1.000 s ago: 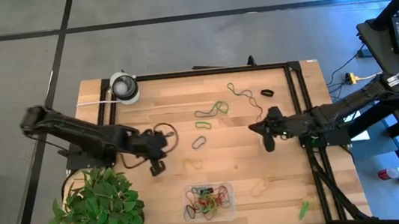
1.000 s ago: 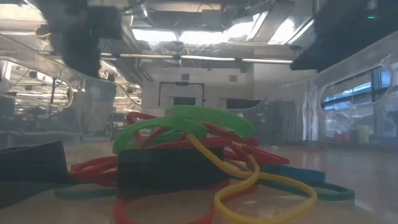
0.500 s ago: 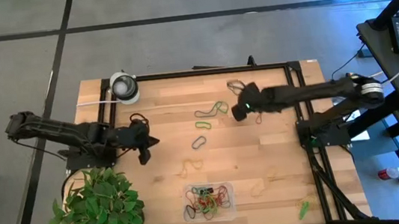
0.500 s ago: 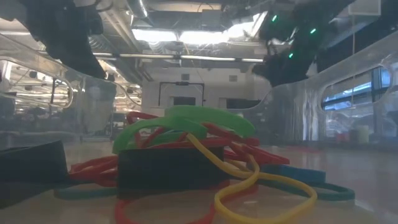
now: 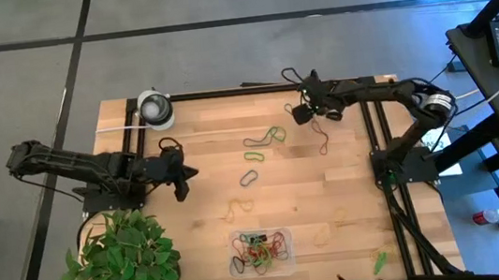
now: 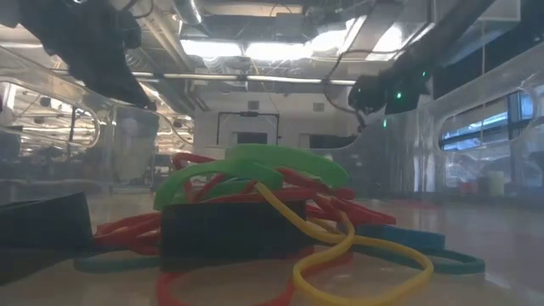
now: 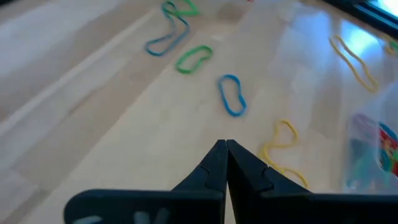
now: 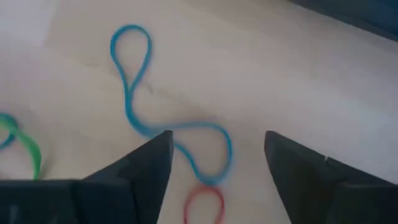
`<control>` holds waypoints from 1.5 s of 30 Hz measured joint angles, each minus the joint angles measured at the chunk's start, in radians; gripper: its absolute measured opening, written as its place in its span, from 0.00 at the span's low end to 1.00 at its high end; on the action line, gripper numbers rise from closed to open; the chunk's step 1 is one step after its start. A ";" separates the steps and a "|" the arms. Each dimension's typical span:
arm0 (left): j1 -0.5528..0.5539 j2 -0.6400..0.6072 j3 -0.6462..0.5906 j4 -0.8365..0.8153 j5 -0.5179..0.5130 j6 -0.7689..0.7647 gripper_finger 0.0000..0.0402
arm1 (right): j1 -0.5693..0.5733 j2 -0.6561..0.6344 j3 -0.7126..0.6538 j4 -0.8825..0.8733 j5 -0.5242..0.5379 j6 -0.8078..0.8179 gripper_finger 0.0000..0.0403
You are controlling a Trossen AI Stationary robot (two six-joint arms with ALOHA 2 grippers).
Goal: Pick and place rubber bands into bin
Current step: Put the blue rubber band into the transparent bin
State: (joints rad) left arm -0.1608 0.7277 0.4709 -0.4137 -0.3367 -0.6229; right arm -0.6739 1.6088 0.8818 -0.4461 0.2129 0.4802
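The bin (image 5: 284,260), a clear tray near the table's front edge, holds a pile of rubber bands (image 5: 260,249), which fill the low view (image 6: 255,217). Loose bands lie flat on the wood: a long twisted blue one (image 8: 134,115), a red one (image 8: 205,202), green ones (image 5: 266,138), a short blue one (image 7: 233,95) and yellow ones (image 5: 236,207). My right gripper (image 5: 301,113) hangs open above the long blue band near the far edge, touching nothing. My left gripper (image 7: 225,149) is shut and empty over bare wood at the table's left.
A round white-and-grey object (image 5: 155,108) stands at the far left corner. A green potted plant (image 5: 122,263) overhangs the near left corner. More bands lie near the front right: a yellow one (image 5: 322,235) and a green one (image 5: 379,262). A black frame (image 5: 367,98) edges the table.
My right gripper has swung from the table's right middle toward the far edge, tipping more steeply downward, and now stands over the long band. My left gripper has drawn back a little toward the table's left and far edges, then held still.
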 joint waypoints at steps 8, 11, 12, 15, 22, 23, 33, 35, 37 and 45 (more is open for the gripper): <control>0.000 0.000 0.000 0.000 -0.107 -0.024 0.00 | -0.027 0.177 0.011 0.076 -0.098 -0.097 0.60; 0.000 0.000 0.000 0.000 -0.111 -0.049 0.00 | -0.011 0.203 0.016 0.073 -0.081 -0.118 0.52; 0.000 0.000 0.000 0.000 -0.111 -0.053 0.00 | -0.006 0.203 0.015 0.074 -0.081 -0.121 0.48; 0.000 0.000 0.000 0.000 -0.115 -0.055 0.00 | 0.011 0.204 0.015 0.082 -0.082 -0.127 0.33; 0.000 0.000 0.000 0.001 -0.117 -0.048 0.00 | 0.043 0.171 0.005 0.084 -0.097 -0.125 0.02; 0.000 0.000 0.000 0.001 -0.117 -0.040 0.00 | 0.052 0.156 0.002 0.077 -0.096 -0.122 0.01; 0.000 0.000 0.000 -0.001 -0.104 0.080 0.00 | 0.288 -0.194 -0.006 -0.107 0.064 0.107 0.00; 0.000 0.000 0.000 -0.001 -0.104 0.114 0.00 | 0.378 -0.263 0.008 -0.154 0.128 0.192 0.00; 0.000 -0.003 0.000 -0.001 -0.103 0.151 0.00 | 0.476 -0.302 0.039 -0.206 0.200 0.292 0.00; 0.000 -0.039 0.000 -0.001 -0.103 0.249 0.00 | 0.856 -0.200 0.306 -0.367 0.411 0.601 0.00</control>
State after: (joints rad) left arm -0.1608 0.6883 0.4709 -0.4145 -0.4397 -0.3741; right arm 0.1822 1.4085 1.1880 -0.8127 0.6238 1.0814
